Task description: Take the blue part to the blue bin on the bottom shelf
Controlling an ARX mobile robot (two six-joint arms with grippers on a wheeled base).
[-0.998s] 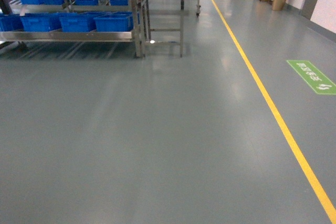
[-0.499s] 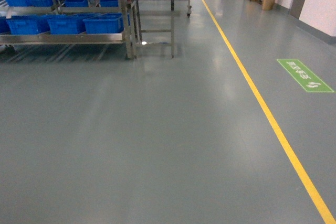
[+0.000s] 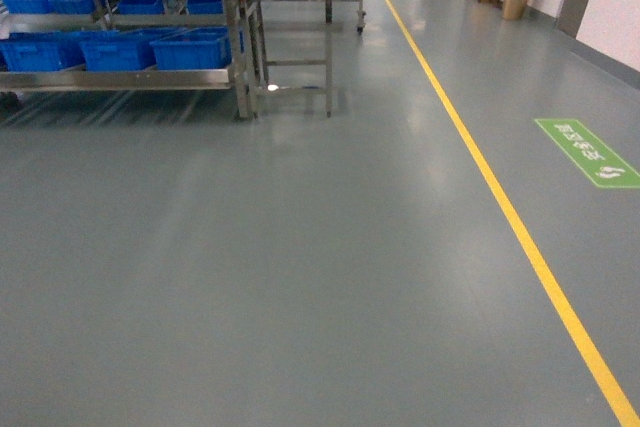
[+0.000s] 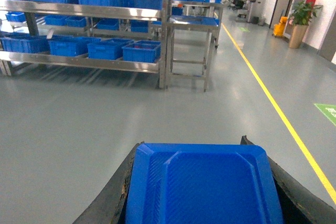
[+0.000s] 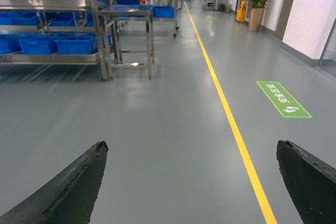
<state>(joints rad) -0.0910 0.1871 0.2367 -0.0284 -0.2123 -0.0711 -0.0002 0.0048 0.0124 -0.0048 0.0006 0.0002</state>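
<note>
Two stages remain, by my judgement: drive-up to rack, then drop-off. Grey floor [image 3: 300,267] w/ yellow line [image 3: 480,167] fills head view; steel rack [image 3: 232,37] stands far upper left, well apart from robot. Bottom shelf [image 4: 84,62] carries blue bins [image 4: 140,51] along front rail. Blue part [image 4: 202,184] shows only in left wrist view, clamped between left gripper [image 4: 202,203] jaws. Right gripper [image 5: 194,182]: jaws wide apart, empty. Head view shows neither gripper.

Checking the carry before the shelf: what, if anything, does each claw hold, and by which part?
The left claw grips the blue part by its two side edges. The right claw is open, holding nothing.
</note>
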